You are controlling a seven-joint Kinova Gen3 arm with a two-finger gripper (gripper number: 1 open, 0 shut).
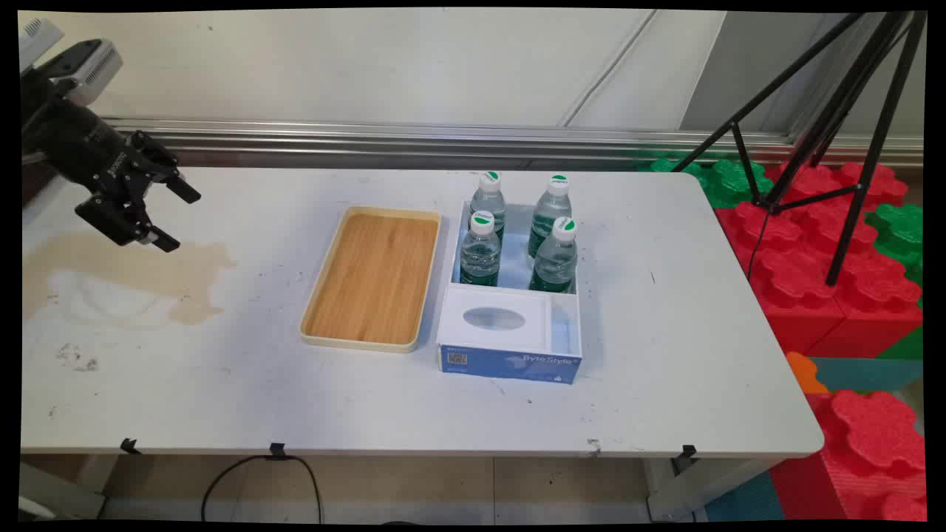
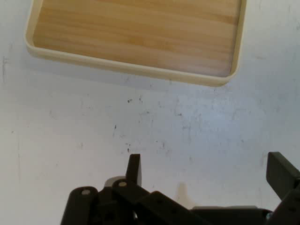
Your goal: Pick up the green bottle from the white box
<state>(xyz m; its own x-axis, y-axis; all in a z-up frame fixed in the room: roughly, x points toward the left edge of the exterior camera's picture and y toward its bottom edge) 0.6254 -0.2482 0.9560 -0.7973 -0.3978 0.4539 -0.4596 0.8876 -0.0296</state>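
My black gripper (image 1: 176,219) hangs open over the table's far left, holding nothing, above a brownish stain (image 1: 133,277). In the hand view the gripper (image 2: 208,171) shows its two fingers (image 2: 134,168) wide apart over bare white tabletop. The nearest thing is an empty wooden tray (image 1: 373,277) with a cream rim, lying to the right of the gripper; the tray (image 2: 136,33) fills the top of the hand view. Beyond the tray stands a white and blue box (image 1: 510,325) holding several water bottles (image 1: 480,251) with white caps in its far part.
The table's right edge (image 1: 768,318) borders red and green foam blocks (image 1: 850,295) on the floor. A black tripod (image 1: 850,111) stands at the back right. A metal rail (image 1: 443,137) runs along the wall behind the table.
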